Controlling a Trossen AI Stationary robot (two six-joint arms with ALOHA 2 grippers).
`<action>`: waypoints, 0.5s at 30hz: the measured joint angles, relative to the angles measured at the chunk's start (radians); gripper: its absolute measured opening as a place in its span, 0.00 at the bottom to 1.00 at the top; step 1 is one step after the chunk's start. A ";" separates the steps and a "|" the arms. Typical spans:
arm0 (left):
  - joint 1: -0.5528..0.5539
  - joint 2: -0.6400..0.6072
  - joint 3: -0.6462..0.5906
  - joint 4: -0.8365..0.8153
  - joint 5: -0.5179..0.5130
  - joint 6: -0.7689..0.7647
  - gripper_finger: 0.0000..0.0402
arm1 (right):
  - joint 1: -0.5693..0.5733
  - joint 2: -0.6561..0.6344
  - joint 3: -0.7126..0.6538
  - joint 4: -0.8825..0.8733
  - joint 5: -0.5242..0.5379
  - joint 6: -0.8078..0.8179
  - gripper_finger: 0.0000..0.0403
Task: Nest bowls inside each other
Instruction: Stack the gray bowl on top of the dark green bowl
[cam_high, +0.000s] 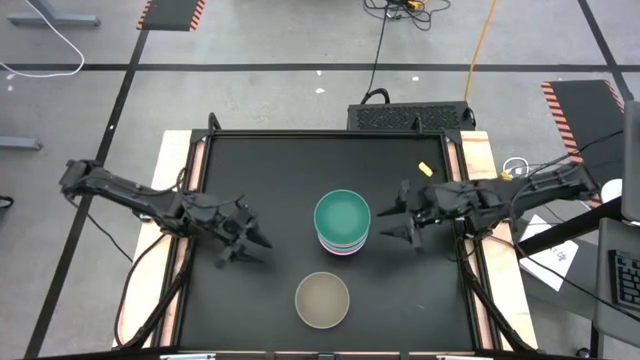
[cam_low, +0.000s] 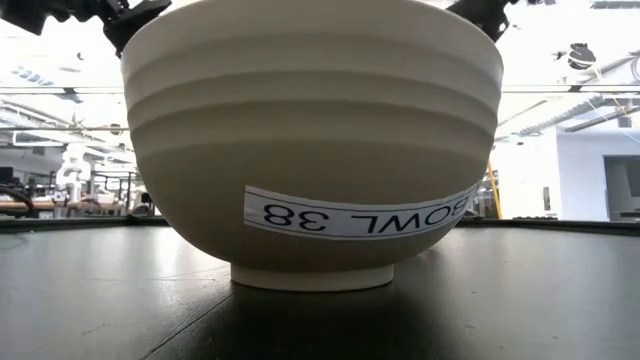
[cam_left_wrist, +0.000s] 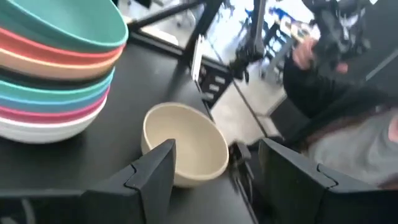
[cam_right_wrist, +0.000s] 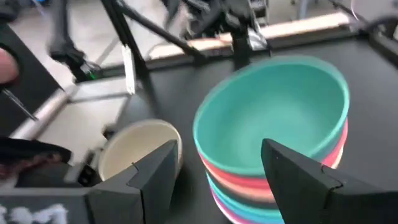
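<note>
A stack of nested bowls (cam_high: 343, 224) with a teal one on top stands on its white bottom bowl near the table's middle; the left wrist view (cam_left_wrist: 56, 68) shows teal, red-pink, peach, dark, light blue, magenta and white layers. One cream bowl (cam_high: 322, 299) stands alone on its foot near the table's near edge, filling the low view (cam_low: 312, 140). My left gripper (cam_high: 245, 247) is open, left of the stack. My right gripper (cam_high: 403, 215) is open, just right of the stack.
A small yellow object (cam_high: 424, 168) lies on the mat toward the far right. The black mat has bare room at the far side and the left (cam_high: 250, 180). A person in a dark sleeve shows beyond the table in the left wrist view (cam_left_wrist: 329, 93).
</note>
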 joint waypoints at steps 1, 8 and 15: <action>-0.005 0.014 -0.005 0.030 -0.015 -0.011 0.58 | 0.011 0.009 -0.011 0.000 0.014 0.005 0.56; -0.056 0.140 0.010 0.121 -0.021 0.013 0.58 | 0.090 0.086 -0.026 0.004 0.185 -0.049 0.56; -0.125 0.264 0.129 0.010 -0.105 0.049 0.59 | 0.097 0.115 -0.027 0.069 0.247 -0.103 0.56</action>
